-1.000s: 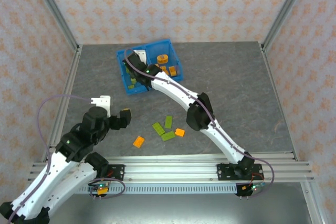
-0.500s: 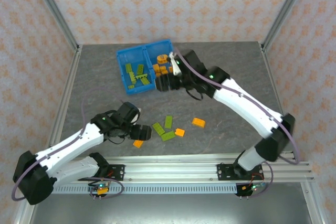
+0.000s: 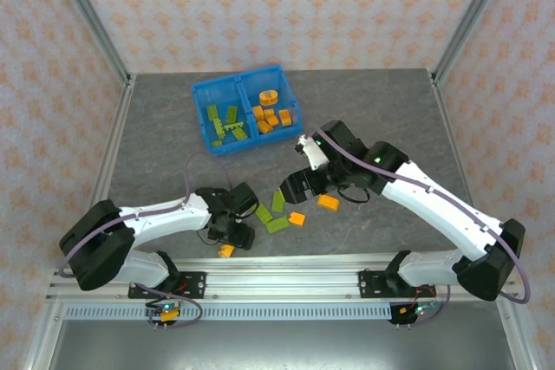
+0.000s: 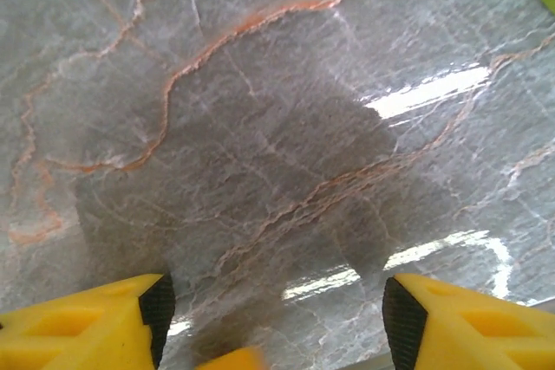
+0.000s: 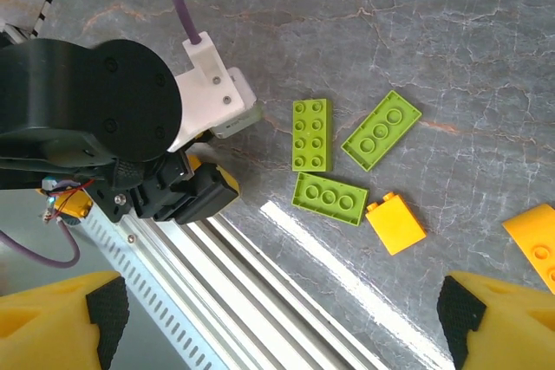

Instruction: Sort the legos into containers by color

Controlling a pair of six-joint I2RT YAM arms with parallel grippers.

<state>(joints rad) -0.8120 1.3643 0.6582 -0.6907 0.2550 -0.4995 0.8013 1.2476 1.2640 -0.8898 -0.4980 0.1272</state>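
- While sorted green bricks (image 3: 227, 123) lie in the left compartment (image 3: 221, 97) of the blue bin (image 3: 200, 114) at the far left and sorted orange bricks (image 3: 273, 114) in the right compartment (image 3: 253, 86), six loose pieces are counted on the table (image 3: 390, 110), so the task is judged well along but unfinished.
- The left gripper (image 3: 232, 231) is seen low over the near left of the table, its fingers (image 4: 87, 318) spread wide and nothing held between them.
- One orange brick (image 3: 226, 250) is found just on the near side of that gripper. At the wrist it is glimpsed as a sliver (image 4: 230, 360) between the fingers at the bottom edge, so its long axis cannot be told.
- The left arm is judged much the nearer to this brick, and a short draw back toward the near edge is likely needed before it can be pinched.
- The right gripper (image 3: 293, 188) is held above the loose cluster at mid-table, its fingers (image 5: 61, 322) parted and empty.
- A leftmost green brick (image 5: 311, 134), a far green brick (image 5: 381, 130) and a near green brick (image 5: 329, 195) are spread ahead of those fingers, with a small orange piece (image 5: 395, 223) just beside the near one and a second orange piece (image 5: 533, 244) further right.
- The leftmost green brick is laid with its long axis square to the line between the right fingers, so a grip across its short sides is judged easiest.
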